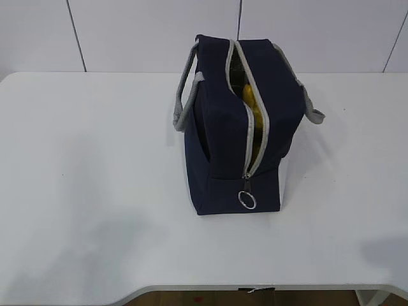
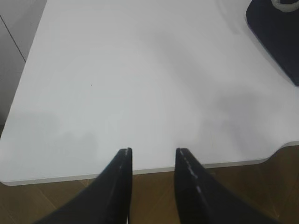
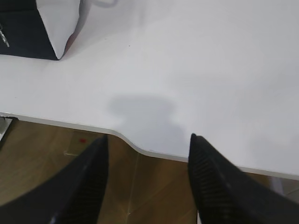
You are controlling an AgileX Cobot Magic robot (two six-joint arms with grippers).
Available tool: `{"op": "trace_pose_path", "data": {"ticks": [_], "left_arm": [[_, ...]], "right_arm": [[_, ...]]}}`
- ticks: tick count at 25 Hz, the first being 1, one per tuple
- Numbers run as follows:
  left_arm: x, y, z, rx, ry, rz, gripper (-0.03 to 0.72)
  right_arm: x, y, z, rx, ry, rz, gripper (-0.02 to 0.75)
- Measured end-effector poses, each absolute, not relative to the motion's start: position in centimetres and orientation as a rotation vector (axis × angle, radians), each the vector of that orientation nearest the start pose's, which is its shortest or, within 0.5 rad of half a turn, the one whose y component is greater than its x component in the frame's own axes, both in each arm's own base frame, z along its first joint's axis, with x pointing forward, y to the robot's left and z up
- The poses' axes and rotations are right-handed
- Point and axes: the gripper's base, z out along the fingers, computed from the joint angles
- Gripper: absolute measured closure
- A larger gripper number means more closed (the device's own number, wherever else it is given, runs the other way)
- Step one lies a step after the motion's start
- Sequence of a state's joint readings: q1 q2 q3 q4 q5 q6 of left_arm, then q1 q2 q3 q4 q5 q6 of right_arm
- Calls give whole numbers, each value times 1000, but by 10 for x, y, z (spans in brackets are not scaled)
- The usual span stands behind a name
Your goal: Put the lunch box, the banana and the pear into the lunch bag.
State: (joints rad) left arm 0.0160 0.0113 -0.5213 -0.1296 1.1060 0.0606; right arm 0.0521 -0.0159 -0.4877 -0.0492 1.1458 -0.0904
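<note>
The lunch bag (image 1: 217, 146), soft fabric holding yellow fruit, is best held by its grey strap handles (image 1: 183, 95); both pincers (image 2: 152, 154) (image 3: 148, 140) hang open and empty beside it.

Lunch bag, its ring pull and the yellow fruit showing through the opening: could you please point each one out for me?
lunch bag (image 1: 220, 146), exterior view, on its navy front panel.
ring pull (image 1: 247, 200), exterior view, on the metal ring below the zipper.
yellow fruit (image 1: 250, 99), exterior view, on the part seen through the opening.
</note>
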Motion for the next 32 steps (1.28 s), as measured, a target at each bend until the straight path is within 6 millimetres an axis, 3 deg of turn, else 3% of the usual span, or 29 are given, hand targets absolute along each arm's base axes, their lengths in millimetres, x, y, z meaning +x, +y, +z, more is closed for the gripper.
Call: {"op": "trace_pose_path", "data": {"ticks": [8,32], "left_arm": [[-8,-6,280,52,2077,-34,451],[-8,-6,280,52,2077,-45,452]], "right_arm": [[-10,-5,267,-146,2121,-82,295],[-10,-5,267,-146,2121,-82,295]]}}
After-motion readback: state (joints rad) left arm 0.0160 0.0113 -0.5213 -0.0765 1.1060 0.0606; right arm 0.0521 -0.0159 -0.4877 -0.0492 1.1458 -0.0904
